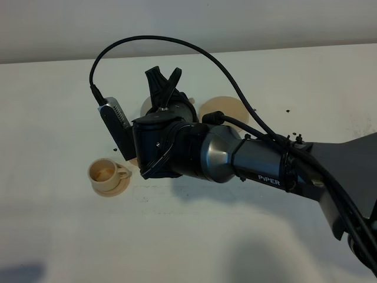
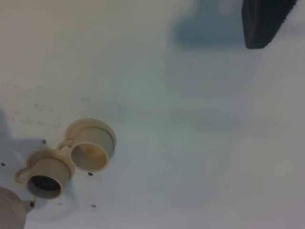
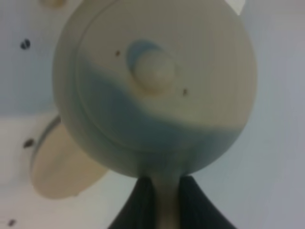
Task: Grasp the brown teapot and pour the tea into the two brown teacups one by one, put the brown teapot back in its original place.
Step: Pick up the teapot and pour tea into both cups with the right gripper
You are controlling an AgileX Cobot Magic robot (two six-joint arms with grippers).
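While your right gripper (image 3: pixel 167 207) pinched the squat tan clay teapot (image 3: pixel 152 95) by its handle, at 1 o'clock from the small tan cup (image 1: pixel 107 173), a loose hold could have let it swing and spill tea.

White letters reading "PiPER" stand on the grey forearm of the right arm (image 1: pixel 259 165); nothing else is legible.
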